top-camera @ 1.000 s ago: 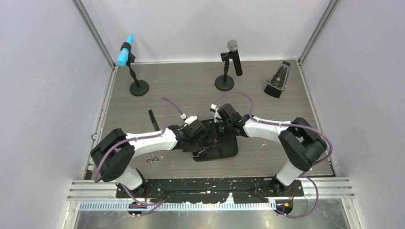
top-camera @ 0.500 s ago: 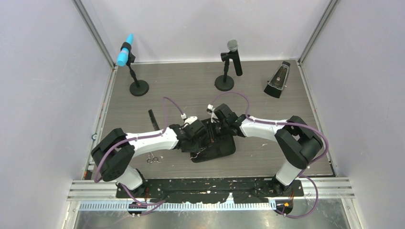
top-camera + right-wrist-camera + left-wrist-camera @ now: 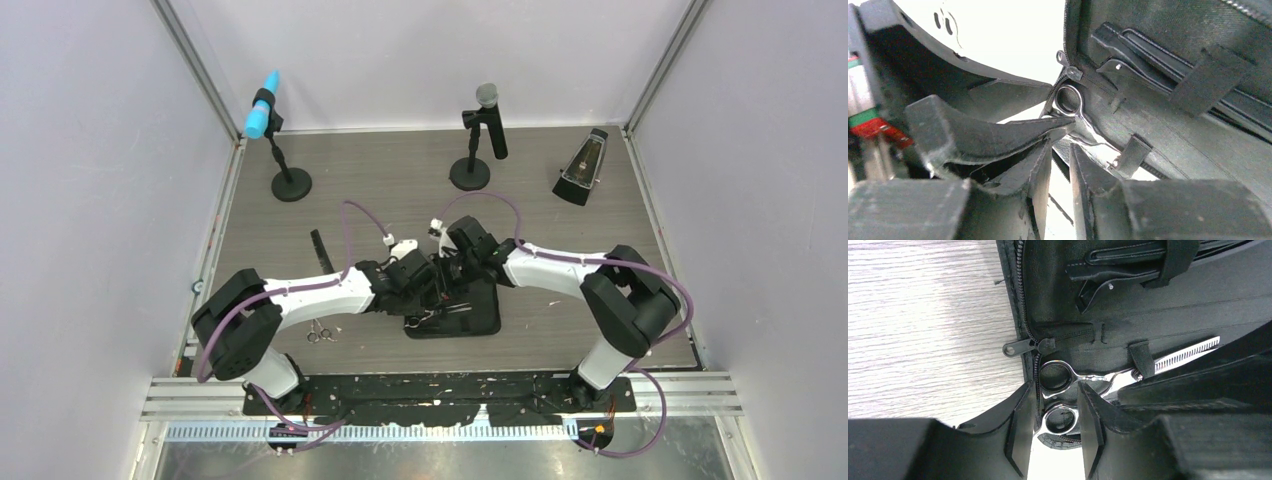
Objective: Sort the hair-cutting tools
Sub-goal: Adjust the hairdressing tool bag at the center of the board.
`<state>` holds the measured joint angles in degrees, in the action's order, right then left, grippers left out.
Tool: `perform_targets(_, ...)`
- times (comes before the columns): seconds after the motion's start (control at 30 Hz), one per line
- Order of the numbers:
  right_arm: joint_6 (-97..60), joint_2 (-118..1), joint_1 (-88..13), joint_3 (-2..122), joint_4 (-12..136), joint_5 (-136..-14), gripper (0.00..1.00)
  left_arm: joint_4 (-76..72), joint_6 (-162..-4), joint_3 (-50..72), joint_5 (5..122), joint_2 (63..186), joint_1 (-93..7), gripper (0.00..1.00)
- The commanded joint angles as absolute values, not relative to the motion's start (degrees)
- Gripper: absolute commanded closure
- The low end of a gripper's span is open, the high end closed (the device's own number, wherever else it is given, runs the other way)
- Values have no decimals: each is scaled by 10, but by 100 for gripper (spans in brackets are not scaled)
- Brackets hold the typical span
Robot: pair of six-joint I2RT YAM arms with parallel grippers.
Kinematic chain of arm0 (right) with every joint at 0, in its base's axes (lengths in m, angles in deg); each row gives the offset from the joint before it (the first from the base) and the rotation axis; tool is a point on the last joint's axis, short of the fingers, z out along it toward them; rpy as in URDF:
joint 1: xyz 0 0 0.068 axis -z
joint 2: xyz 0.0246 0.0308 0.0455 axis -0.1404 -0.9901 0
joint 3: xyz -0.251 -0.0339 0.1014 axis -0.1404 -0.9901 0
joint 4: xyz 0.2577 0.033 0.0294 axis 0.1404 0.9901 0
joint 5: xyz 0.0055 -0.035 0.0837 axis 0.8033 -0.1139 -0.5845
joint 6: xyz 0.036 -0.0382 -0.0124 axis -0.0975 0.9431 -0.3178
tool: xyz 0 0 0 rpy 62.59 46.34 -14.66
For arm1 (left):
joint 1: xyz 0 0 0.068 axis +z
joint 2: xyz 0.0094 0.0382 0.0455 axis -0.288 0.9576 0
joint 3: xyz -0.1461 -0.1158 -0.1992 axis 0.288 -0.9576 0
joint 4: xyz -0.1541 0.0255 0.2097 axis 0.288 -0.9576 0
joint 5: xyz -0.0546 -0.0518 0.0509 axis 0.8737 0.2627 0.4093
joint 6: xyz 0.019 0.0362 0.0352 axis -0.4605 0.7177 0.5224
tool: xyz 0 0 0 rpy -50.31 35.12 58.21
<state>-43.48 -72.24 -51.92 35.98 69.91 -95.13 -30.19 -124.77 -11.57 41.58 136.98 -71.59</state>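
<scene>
Near the middle of the grey wood-grain worktop [image 3: 380, 190], the black woven zip case [image 3: 470, 318] is lying squarer to the near edge than a second ago. The right gripper [image 3: 1060, 190], shut before, is parting its fingers narrowly on nothing. The left gripper [image 3: 1053, 435] is narrowing its fingers around a ring handle of the shiny, serrated silver scissors [image 3: 1098, 381] strapped inside the case; whether they are pinching it, I cannot tell.
</scene>
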Motion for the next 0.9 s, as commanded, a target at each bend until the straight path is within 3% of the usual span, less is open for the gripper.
perform_targets(0.0,-414,-650,-500,362,710,-929,66,-262,-1254,-108,411,1357,-719,62)
perform_targets(0.2,-364,-552,-457,360,871,-714,47,-268,-1253,-117,408,1336,-719,57)
perform_targets(0.33,-358,-521,-426,338,945,-632,41,-281,-1246,-111,417,1326,-720,53)
perform_targets(0.73,-380,-547,-413,253,895,-651,41,-302,-1223,-70,459,1358,-729,51)
perform_targets(0.87,-378,-569,-413,244,878,-659,45,-299,-1219,-60,476,1392,-729,51)
